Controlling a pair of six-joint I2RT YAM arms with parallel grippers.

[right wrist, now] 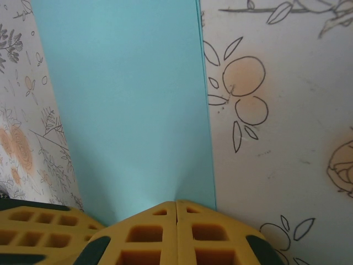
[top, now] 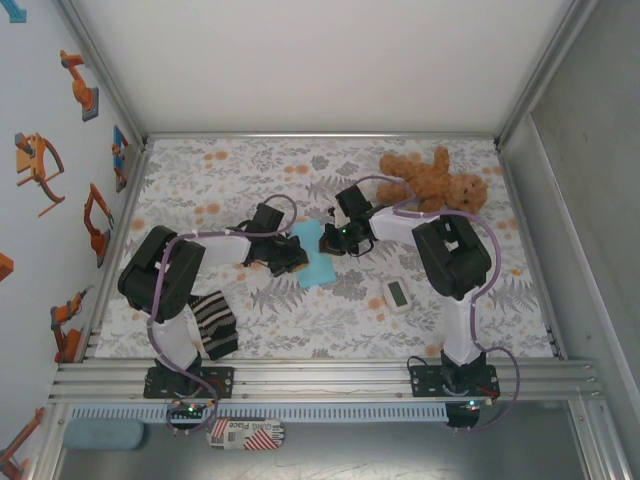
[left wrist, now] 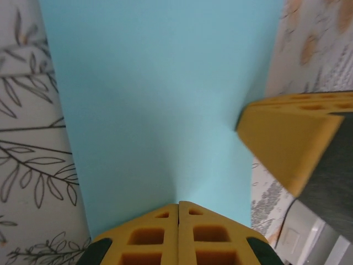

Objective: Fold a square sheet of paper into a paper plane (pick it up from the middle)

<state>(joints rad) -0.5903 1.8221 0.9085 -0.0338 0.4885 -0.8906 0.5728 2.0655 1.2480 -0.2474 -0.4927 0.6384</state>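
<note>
Progress looks early. The square sheet of paper [top: 318,270] lies flat near the middle of the surface [top: 300,165], well in from every edge and between the 2 arms. From above it reads as a narrow strip rather than a square, so I judge that 1 lengthwise half-fold is already made. The right wrist view shows a doubled line along one long edge of the sheet, which fits 2 layers lying together.

The left gripper [left wrist: 178,207] has its fingers shut tip to tip, with the tips on the paper. The right gripper [right wrist: 176,203] is the same, fingers closed together on the sheet. I cannot tell whether either one pinches the paper or merely presses it down.

No folded nose corners, wing folds or pointed shape show, so most of the folding is left to do.
</note>
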